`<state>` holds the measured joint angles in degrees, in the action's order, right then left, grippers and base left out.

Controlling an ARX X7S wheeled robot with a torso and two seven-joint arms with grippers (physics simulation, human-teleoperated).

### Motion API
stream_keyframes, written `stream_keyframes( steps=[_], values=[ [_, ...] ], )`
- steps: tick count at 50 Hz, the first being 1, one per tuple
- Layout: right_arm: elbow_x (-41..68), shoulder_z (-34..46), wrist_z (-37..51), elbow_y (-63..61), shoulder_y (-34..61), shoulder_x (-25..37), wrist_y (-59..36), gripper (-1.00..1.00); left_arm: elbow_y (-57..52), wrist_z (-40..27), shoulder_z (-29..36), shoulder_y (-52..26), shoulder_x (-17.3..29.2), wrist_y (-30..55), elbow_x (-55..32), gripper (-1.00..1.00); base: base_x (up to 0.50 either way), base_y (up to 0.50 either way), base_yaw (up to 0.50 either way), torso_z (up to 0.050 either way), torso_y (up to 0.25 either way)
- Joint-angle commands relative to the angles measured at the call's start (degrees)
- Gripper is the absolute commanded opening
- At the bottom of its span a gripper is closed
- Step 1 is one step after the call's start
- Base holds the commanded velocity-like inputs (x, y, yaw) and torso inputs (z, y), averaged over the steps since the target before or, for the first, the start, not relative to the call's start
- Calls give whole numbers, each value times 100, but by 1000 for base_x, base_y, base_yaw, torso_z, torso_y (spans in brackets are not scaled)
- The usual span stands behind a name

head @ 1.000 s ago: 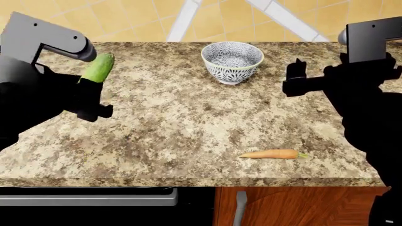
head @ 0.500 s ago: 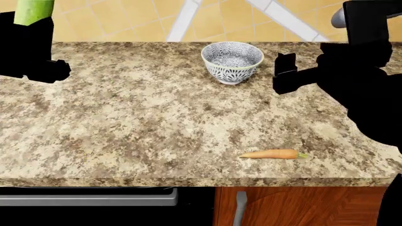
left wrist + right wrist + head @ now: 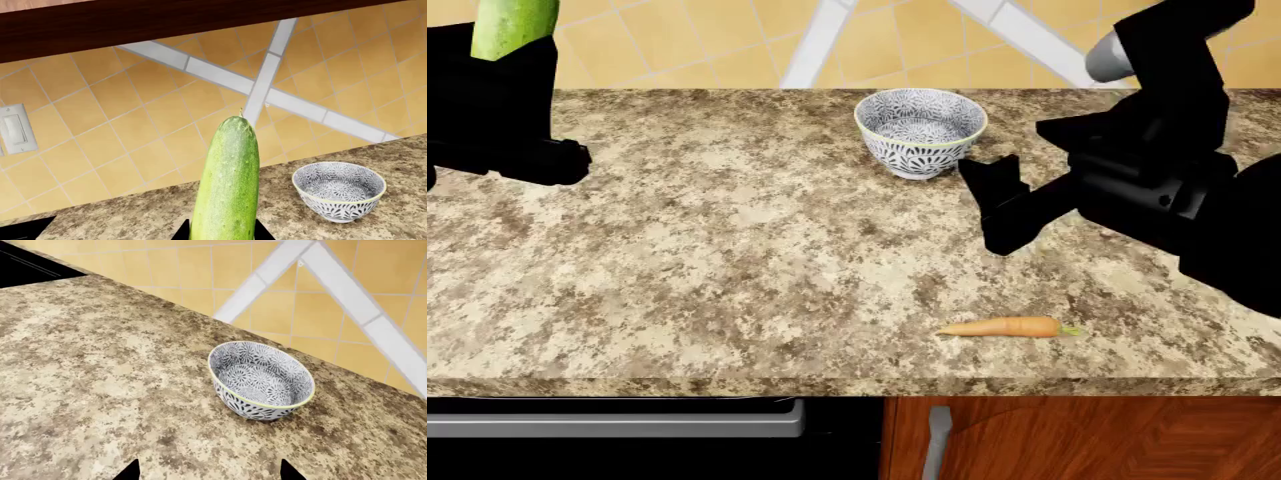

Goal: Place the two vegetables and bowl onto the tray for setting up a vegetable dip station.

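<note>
**Dip station stock: one vegetable aloft, bowl next in line**

- Cucumber [image 3: 225, 185]: smooth, light green; clamped upright at its lower end in left pincer [image 3: 221, 231], tip up against yellow wall tiles [image 3: 80, 150]. Held well clear of granite bench [image 3: 761, 260] at the head view's far left, presumably for carrying over to the tray.
- Bowl [image 3: 260, 381]: blue floral, pale green rim; upright and empty near the back edge of the bench, untouched.
- Right pincer [image 3: 208, 471]: tips spread apart, nothing between them; aimed at the bowl from just short of it, apparently lining up a rim or side grasp.
- Carrot [image 3: 1006, 327]: orange, green stem tip pointing toward the robot's right; flat near the front bench edge, well apart from bowl and both pincers.
- Tray: not in any view; likely off to the left, given the cucumber's heading, though unconfirmed.
- Also present: light switch [image 3: 15, 128] on the wall; dark cooktop corner [image 3: 30, 267] beside the bench.
- Status, by judgement: nothing delivered; cucumber in transit, bowl pick-up pending, carrot last.
</note>
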<state>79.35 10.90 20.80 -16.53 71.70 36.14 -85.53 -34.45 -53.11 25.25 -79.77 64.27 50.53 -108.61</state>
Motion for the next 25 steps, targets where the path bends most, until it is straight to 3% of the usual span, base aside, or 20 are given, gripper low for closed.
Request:
stream_keyframes(
  steps=[1, 3, 10, 25],
  values=[
    [371, 423, -466, -142, -45, 371, 56, 100, -34, -2, -16, 6, -31, -48, -12, -100, 0, 0, 0, 0, 0],
    [-102, 800, -907, -482, -12, 537, 132, 100, -47, -1, -30, 64, -17, -91, 4, -100, 0, 0, 0, 0, 0],
    [-335, 1066, -1000, -422, 98, 582, 172, 100, -39, 7, -20, 76, -54, -100, 34, -100, 0, 0, 0, 0, 0],
    [67, 1466, -390, -163, 905, 623, -336, 100, -51, 9, -30, 86, -64, -123, 14, -100, 0, 0, 0, 0, 0]
  ],
)
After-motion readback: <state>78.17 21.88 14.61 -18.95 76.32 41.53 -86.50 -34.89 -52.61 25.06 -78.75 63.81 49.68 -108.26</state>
